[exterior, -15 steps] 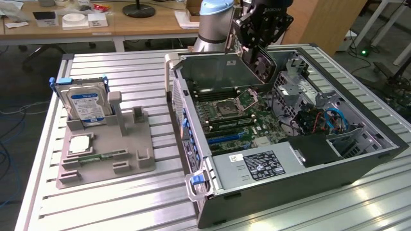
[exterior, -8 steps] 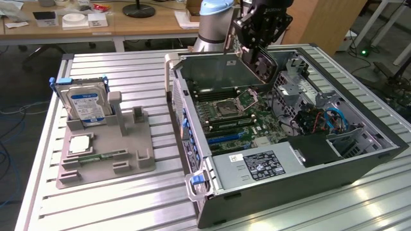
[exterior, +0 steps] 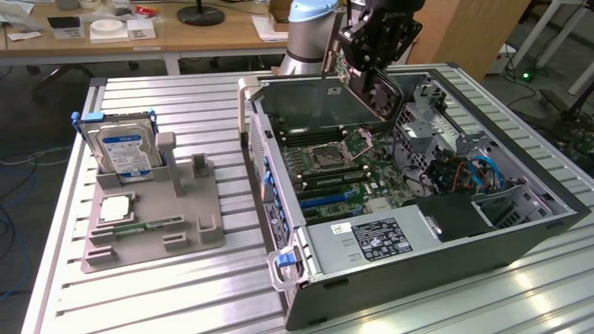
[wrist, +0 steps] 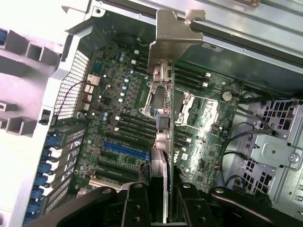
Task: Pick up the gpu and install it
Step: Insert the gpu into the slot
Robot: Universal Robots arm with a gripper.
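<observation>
The robot arm [exterior: 308, 31] is reaching down over an open computer case [exterior: 418, 278], its gripper [exterior: 376, 42] clamped on the gpu [exterior: 376, 90]. The card is hanging tilted, above the motherboard [exterior: 343, 174] and near the case's back wall, touching no slot. In the wrist view, the fingers [wrist: 137, 203] are pinching the gpu [wrist: 161, 156] edge-on over the processor socket [wrist: 152, 97]. Well apart, toward the exterior view's left, a grey tray [exterior: 186, 236] is holding an upright hard drive [exterior: 125, 153], a processor chip [exterior: 116, 209] and a memory stick [exterior: 149, 226].
</observation>
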